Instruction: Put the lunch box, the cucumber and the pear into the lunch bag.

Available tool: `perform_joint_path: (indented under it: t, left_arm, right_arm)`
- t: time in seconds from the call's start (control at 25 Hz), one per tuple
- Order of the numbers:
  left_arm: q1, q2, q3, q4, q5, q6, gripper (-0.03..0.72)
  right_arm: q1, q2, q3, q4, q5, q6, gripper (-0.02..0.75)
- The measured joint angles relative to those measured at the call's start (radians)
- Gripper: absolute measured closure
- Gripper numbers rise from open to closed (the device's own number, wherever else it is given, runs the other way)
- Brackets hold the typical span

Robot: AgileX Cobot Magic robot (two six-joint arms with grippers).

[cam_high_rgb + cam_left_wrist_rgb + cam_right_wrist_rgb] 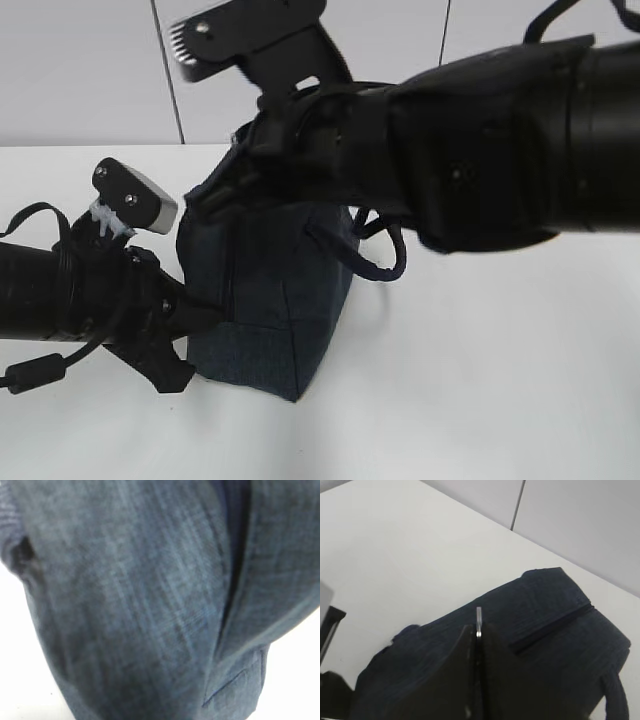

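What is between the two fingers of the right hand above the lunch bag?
In the right wrist view, a thin silver ring pull sits pinched between the fingers of the right hand, over the lunch bag.

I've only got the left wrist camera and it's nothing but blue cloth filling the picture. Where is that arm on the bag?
Observer: In the exterior view the left claw is up against the lower left side of the bag, which stands on the white table. I cannot tell whether the claw is open.
Operator: What's the right arm doing?
Observer: The right claw is above the bag's top, shut on the silver zipper pull.
Operator: Can you see the lunch box, cucumber or pear anywhere?
Observer: No, none of the three shows in any view.
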Motion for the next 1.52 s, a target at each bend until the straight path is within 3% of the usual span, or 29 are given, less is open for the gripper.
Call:
perform_joint_path:
  t: [0.36,0.8,1.04,1.16,1.52]
  left_arm:
    - [0.0,-0.002,0.049,0.0,0.053,0.0,0.69]
    - [0.001,-0.002,0.062,0.0,0.08,0.0,0.692]
    - [0.002,-0.002,0.071,0.0,0.143,0.0,0.685]
    - [0.002,-0.004,0.079,0.0,0.182,-0.001,0.639]
    - [0.001,-0.2,0.08,0.0,0.2,-0.018,0.394]
  right_arm:
    - [-0.284,0.043,-0.03,0.067,0.302,-0.006,0.732]
    - [-0.45,0.291,-0.251,0.064,0.445,0.017,0.732]
    - [-0.48,0.369,-0.297,0.058,0.54,0.041,0.732]
    - [-0.48,0.369,-0.301,0.055,0.563,0.034,0.732]
    - [-0.48,0.369,-0.302,0.053,0.563,0.031,0.732]
